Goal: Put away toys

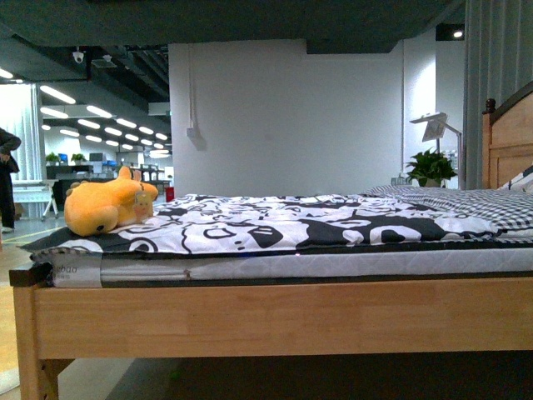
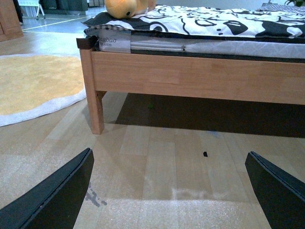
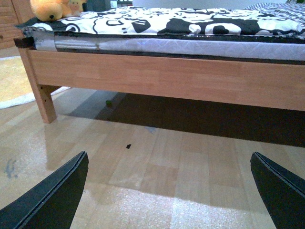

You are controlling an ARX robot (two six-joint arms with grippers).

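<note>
At middle left of the front view, the orange plush toy [image 1: 104,207] lies on the corner of the bed [image 1: 250,317], long axis roughly left to right, bulkier end leftward. Our left gripper [image 2: 167,151] and right gripper [image 3: 168,153] hang near the floor [image 2: 157,176], fingers spread wide and empty; we judge reaching comes next, needing a lift to bed height.

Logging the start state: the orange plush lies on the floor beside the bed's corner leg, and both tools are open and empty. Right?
No. The orange plush lies on the bed, on its patterned cover near the corner, as the front view shows. The left tool and right tool are open and empty.
</note>
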